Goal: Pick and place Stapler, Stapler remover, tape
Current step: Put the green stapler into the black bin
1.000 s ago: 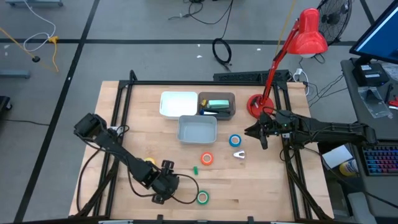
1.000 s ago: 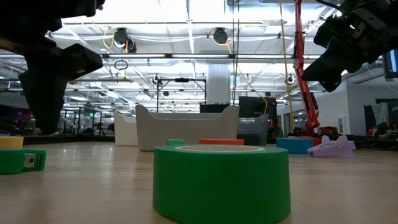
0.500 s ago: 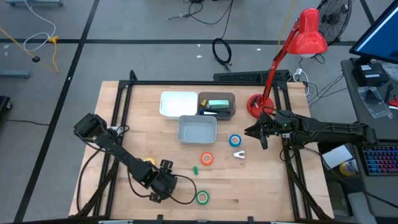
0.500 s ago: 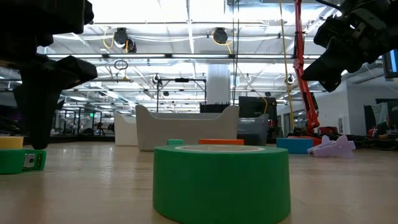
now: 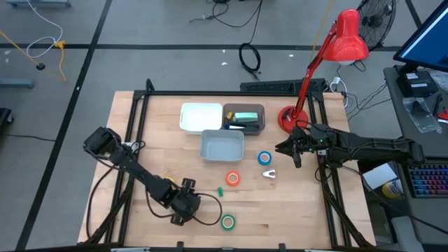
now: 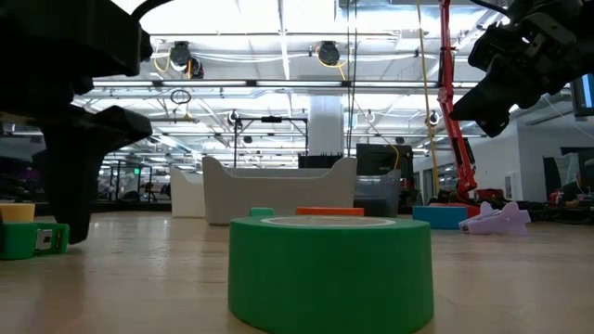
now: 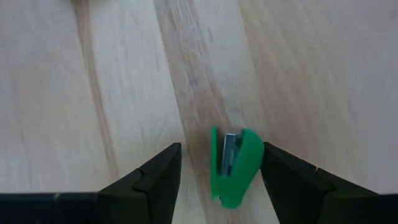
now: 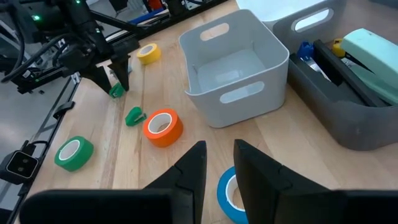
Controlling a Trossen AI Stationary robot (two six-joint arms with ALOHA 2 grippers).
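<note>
I see the table (image 5: 280, 210) with a grey bin (image 5: 222, 145) behind the tape rolls: orange (image 5: 232, 178), blue (image 5: 264, 158), green (image 5: 227, 222), yellow (image 8: 147, 53). My left gripper (image 7: 217, 168) sits low near the front edge, fingers spread wide around a small green stapler (image 7: 234, 166), probably not touching. My right gripper (image 8: 219, 163) waits beside the blue roll, fingers narrow.

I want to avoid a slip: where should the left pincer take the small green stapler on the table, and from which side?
Grip its two long sides near the middle, coming straight down. The small green stapler lies lengthwise between the open fingers of the left pincer. The right pincer waits near the blue tape.
</note>
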